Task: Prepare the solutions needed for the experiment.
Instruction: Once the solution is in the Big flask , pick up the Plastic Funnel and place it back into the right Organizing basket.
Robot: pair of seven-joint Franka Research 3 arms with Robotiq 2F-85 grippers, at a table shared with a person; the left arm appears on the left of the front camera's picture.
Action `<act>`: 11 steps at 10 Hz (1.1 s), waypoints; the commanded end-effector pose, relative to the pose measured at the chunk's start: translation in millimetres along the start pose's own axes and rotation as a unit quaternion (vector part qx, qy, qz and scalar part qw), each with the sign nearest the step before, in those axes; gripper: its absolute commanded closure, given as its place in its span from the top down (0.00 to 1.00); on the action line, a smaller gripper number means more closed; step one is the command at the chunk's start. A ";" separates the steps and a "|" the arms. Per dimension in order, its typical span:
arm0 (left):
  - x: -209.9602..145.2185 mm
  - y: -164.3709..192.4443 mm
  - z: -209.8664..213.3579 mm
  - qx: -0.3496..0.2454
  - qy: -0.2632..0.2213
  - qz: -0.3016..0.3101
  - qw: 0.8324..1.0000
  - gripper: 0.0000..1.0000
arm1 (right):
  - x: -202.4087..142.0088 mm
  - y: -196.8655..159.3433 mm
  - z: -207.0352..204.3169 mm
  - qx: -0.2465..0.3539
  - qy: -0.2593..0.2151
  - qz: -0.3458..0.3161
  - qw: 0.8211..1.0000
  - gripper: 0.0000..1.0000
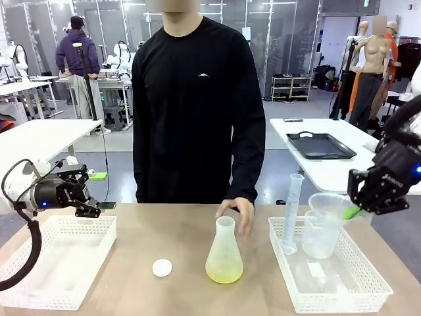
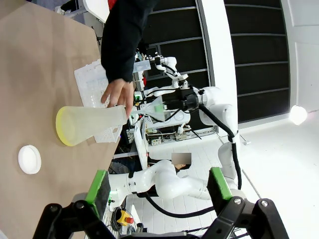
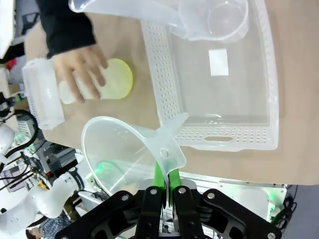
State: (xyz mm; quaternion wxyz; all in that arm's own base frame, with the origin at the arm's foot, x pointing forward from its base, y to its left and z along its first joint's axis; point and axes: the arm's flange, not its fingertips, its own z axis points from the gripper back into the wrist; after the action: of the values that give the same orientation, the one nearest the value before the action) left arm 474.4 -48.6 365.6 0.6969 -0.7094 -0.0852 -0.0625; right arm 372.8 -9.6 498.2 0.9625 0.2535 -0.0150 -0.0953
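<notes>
Right gripper [image 1: 352,210] clamped on a clear funnel [image 1: 329,203], and the solution [image 1: 224,271] is sitting mid-table!
From that gripper the solution lies well apart, at about eight o'clock. It is a shallow, pale yellow-green layer in the bottom of a frosted conical flask [image 1: 224,243], which stands upright on the table [image 1: 131,289]. A person's hand [image 1: 243,214] is at the flask's neck, around one o'clock. The left gripper [image 1: 89,192], jaws spread wide with nothing between them, has the solution at four o'clock.
</notes>
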 end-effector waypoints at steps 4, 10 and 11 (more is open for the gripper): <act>-0.4 -3.4 -1.8 -0.005 -0.005 -0.004 1.000 1.00 | 20.2 -23.2 -62.0 -0.047 0.042 -0.044 0.997 0.00; -0.4 -3.4 -1.8 -0.005 -0.005 -0.004 1.000 1.00 | 37.5 -13.6 -79.2 -0.053 0.041 -0.055 0.996 0.27; -0.4 -3.4 -1.8 -0.005 -0.005 -0.004 1.000 1.00 | 37.9 -11.0 -78.7 -0.052 0.031 -0.053 0.997 0.58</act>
State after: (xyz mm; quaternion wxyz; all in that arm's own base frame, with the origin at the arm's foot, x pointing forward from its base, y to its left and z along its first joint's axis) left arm 474.4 -48.7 365.6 0.6968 -0.7094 -0.0851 -0.0625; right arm 409.1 5.3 422.5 0.9672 0.2183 0.0428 -0.1229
